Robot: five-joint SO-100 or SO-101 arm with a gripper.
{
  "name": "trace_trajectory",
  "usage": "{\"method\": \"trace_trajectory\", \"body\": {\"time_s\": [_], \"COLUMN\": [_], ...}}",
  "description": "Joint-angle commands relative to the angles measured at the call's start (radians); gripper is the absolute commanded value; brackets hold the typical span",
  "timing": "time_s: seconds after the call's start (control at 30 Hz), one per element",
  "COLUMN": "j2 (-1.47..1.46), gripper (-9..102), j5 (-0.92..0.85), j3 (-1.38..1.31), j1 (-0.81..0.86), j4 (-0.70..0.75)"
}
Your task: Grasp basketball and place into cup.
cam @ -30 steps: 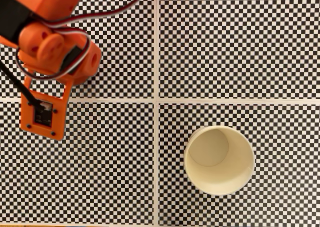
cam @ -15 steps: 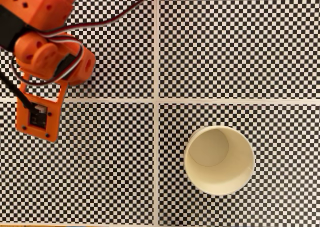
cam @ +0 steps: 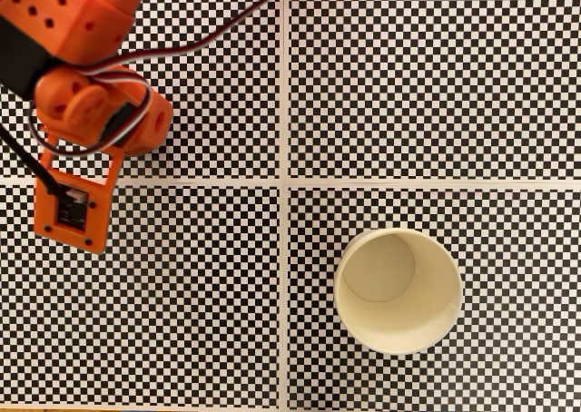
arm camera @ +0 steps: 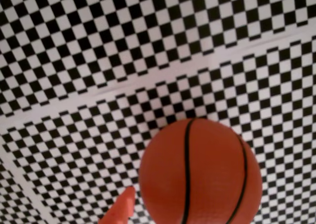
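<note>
The basketball (arm camera: 200, 169), orange with thin black seams, looms large at the bottom of the wrist view, close to the camera and above the checkered surface. My gripper (arm camera: 192, 211) looks shut on it; one orange fingertip (arm camera: 121, 209) presses against the ball's lower left, and the other finger is hidden behind the ball. In the fixed view the orange arm (cam: 86, 103) hangs over the upper left and covers the ball and fingers. The cream-white cup (cam: 398, 289) stands upright at the lower right, its inside empty, well away from the arm.
The table is covered in black-and-white checkerboard sheets with white seams crossing at the middle (cam: 285, 183). Arm cables (cam: 209, 35) run toward the top. The camera mount (cam: 71, 208) juts down from the wrist.
The arm swung slightly left over the last second, then eased back a little down and right. The cup has not moved.
</note>
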Motion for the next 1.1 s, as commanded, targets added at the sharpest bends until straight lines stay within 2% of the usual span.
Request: {"method": "trace_trajectory", "body": {"time_s": [0.0, 0.47, 0.63, 0.77, 0.9, 1.07], "j2": [0.005, 0.011, 0.048, 0.061, 0.107, 0.233], "gripper": [65, 53, 34, 27, 13, 8], "j5": [0.005, 0.034, 0.015, -0.003, -0.040, -0.051], "j3": [0.003, 0.149, 0.169, 0.179, 0.201, 0.235], "j1": [0.005, -0.012, 0.002, 0.015, 0.034, 0.031], "j4": [-0.014, -0.170, -0.178, -0.179, -0.192, -0.175]}}
